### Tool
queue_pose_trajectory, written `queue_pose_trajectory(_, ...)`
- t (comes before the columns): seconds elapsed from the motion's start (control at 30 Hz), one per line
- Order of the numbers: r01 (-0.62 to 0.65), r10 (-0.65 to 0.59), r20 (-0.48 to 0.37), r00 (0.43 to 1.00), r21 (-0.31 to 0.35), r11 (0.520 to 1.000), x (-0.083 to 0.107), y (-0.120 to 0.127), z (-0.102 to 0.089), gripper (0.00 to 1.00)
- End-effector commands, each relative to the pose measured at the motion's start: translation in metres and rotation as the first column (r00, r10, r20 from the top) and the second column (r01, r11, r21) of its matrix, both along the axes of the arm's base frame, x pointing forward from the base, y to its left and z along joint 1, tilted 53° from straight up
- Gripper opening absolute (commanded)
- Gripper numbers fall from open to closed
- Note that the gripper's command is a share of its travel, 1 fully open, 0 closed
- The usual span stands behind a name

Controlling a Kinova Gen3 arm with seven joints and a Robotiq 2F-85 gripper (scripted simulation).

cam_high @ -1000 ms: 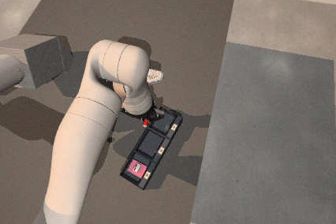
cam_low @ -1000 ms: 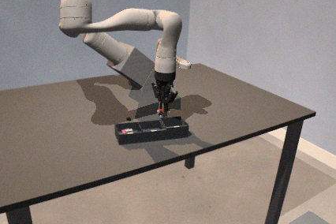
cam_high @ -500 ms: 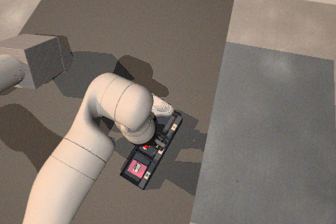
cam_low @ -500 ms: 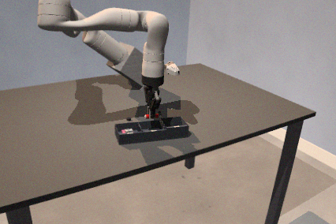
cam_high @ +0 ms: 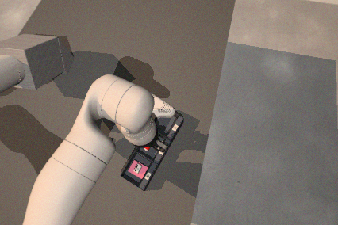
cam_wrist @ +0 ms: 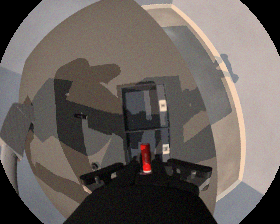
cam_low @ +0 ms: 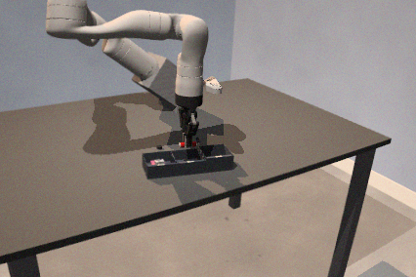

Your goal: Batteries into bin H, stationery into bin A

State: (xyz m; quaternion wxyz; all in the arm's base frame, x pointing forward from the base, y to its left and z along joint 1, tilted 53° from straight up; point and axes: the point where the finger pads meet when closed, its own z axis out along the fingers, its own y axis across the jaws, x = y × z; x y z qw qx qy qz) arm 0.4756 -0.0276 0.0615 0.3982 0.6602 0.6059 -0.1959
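Observation:
A dark row of three joined bins (cam_high: 152, 151) lies on the brown table; it also shows in the exterior view (cam_low: 187, 160) and in the wrist view (cam_wrist: 145, 115). I cannot read the bins' letters. My gripper (cam_high: 154, 145) points straight down over the middle bin and is shut on a small red stick-like thing (cam_high: 147, 148), which also shows in the exterior view (cam_low: 182, 144) and between the fingers in the wrist view (cam_wrist: 145, 159). A pink and white thing (cam_high: 137, 168) lies in the end bin nearest the top camera.
A small dark thing (cam_low: 158, 147) lies on the table just behind the bins. The arm's grey base block (cam_high: 37, 59) stands at the left. The table's edge (cam_high: 214, 102) runs to the right of the bins.

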Motion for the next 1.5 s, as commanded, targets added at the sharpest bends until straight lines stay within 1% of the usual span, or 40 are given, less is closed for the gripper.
queue_pose_trajectory(0.0,0.001,-0.001,-0.002,1.000,-0.001,1.000,0.000,-0.002,-0.002,0.09)
queue_pose_trajectory(0.87,0.001,-0.001,-0.002,1.000,-0.001,1.000,0.010,-0.037,-0.030,0.09)
queue_pose_trajectory(1.37,0.001,-0.001,-0.002,1.000,-0.001,1.000,0.009,-0.036,-0.031,0.09)
queue_pose_trajectory(1.4,0.001,-0.001,-0.002,1.000,-0.001,1.000,0.009,-0.036,-0.031,0.29)
queue_pose_trajectory(1.47,0.001,-0.001,-0.002,1.000,-0.001,1.000,0.009,-0.036,-0.031,0.29)
